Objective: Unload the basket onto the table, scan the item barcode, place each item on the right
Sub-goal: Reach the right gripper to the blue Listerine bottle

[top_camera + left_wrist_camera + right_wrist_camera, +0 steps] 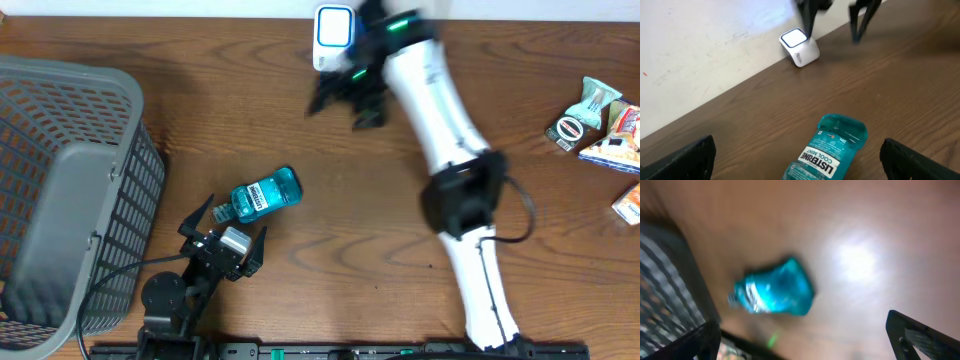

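- The mouthwash bottle (265, 195), teal and clear, lies on its side on the desk (330, 290). Its label reads "LISTERINE COOL MINT" in the left wrist view.
- The white scanner (333, 30) stands at the far edge of the desk against the wall. It has a blue-rimmed window on top, and the print on its side is too small to read.
- Snack packets (600, 125) lie at the right edge. Their writing cannot be made out.
- The left gripper (231, 221) is spread wide just beside the bottle's cap end. The bottle lies beyond and below its fingertips, and neither finger touches it.
- The right gripper (343, 105) is near the scanner, well apart from the bottle. Its fingers are wide apart and hold nothing. Its own camera view is blurred.
- The desk is dark brown wood grain. A grey mesh basket (60, 200) sits at its left end, and a white wall (700, 40) runs behind it.
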Motion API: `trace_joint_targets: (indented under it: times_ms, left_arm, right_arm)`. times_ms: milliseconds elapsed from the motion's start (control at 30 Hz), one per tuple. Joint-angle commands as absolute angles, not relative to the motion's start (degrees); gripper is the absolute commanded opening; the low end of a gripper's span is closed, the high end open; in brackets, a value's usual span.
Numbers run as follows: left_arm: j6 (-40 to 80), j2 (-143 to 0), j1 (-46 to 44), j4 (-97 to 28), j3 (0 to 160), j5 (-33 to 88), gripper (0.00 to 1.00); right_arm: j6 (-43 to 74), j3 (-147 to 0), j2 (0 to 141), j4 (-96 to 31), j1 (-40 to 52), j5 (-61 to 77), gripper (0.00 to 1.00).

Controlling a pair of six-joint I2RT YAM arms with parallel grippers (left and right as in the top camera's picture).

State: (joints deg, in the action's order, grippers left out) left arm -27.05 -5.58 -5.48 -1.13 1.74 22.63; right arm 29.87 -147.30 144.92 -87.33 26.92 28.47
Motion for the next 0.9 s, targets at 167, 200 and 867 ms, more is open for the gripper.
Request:
trace_joint_targets:
  times_ms: [167, 200, 867]
  left_arm:
    - [-27.38, -5.52, -5.72, -2.26, 0.23, 23.77, 0.98]
    - [-27.38, -5.52, -5.72, -2.28, 0.23, 23.77, 0.98]
    - [-27.38, -5.52, -5.72, -2.26, 0.23, 23.77, 0.98]
  right_arm:
    - [66.17, -142.28, 144.46, -86.04, 37.56, 24.47, 0.99]
    - [69.54, -142.15, 144.46, -85.03, 38.3, 24.23, 0.99]
    - [93.82, -127.44, 144.51, -69.82, 46.96, 17.1, 0.98]
